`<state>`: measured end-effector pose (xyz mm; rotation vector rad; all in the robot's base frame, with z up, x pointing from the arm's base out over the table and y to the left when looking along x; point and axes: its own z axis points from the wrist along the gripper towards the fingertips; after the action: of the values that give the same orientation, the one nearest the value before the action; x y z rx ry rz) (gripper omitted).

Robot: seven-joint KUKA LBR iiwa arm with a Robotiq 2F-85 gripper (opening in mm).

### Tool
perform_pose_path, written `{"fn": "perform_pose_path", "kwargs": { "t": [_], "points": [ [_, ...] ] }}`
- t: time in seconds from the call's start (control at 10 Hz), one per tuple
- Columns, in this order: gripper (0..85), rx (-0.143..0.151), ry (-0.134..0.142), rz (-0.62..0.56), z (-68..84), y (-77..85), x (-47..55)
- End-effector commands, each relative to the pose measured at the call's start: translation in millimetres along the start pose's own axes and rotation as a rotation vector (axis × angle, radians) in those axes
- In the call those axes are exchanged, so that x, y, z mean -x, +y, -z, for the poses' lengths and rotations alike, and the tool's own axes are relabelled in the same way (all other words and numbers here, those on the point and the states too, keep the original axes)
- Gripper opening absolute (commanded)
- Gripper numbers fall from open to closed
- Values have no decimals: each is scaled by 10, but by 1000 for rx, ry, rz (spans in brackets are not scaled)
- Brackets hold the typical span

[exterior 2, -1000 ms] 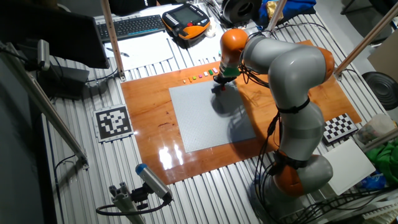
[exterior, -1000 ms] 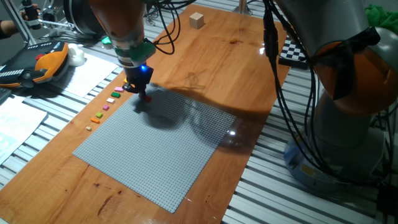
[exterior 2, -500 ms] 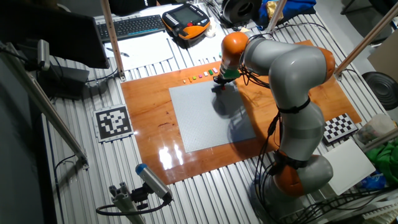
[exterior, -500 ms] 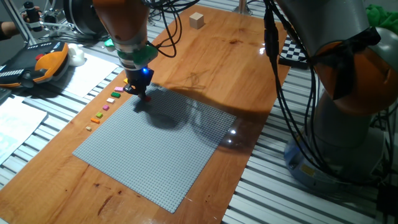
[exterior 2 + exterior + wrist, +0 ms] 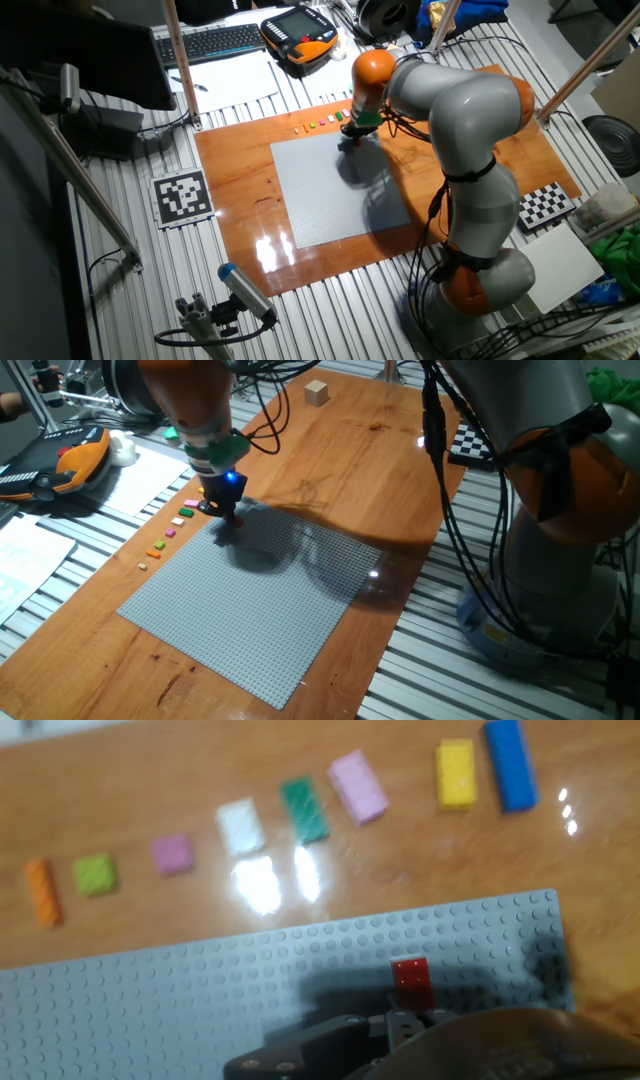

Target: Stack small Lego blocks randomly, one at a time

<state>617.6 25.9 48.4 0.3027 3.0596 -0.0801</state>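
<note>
- Lego blocks are mostly lying in a loose row on the wooden tabletop [image 5: 120, 780], just past the far edge of the grey baseplate [image 5: 200, 1010]: orange block [image 5: 42, 892], lime green block [image 5: 95, 875], small pink block [image 5: 172, 854], white block [image 5: 240, 825], dark green block [image 5: 304, 809], bigger pink block [image 5: 358, 786], yellow block [image 5: 456, 773] and blue block [image 5: 510, 764].
- One red block [image 5: 411, 982] is sitting on the baseplate studs near its corner, right in front of the gripper [image 5: 400, 1025] in the hand view.
- The claw is hovering low over that corner in both fixed views [image 5: 225, 508], with a blue light glowing on the wrist. Honestly can't tell if it's clenched or released, since the dark fingers are blurring together at the bottom of the hand view, and whether they're touching the red block isn't clear either.
- A tan wooden cube [image 5: 317, 393] is sitting well apart at the far end of the table.
- The robot arm [image 5: 450, 100] is reaching across the board from the side.
</note>
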Motion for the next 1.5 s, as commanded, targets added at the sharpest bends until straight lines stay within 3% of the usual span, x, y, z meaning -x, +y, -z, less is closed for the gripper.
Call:
{"fn": "perform_pose_path", "kwargs": {
  "t": [0.0, 0.1, 0.3, 0.7, 1.0, 1.4],
  "points": [
    [0, 1, -3, 2, 75, -11, 49],
    [0, 4, -2, -3, 105, -11, 83],
    [340, -19, -13, -3, 157, -19, 256],
    [340, -38, -40, 42, 182, -130, 633],
    [340, -31, -36, 95, 198, -352, 959],
    [340, -35, -56, 128, 108, -569, 1175]
  ]
}}
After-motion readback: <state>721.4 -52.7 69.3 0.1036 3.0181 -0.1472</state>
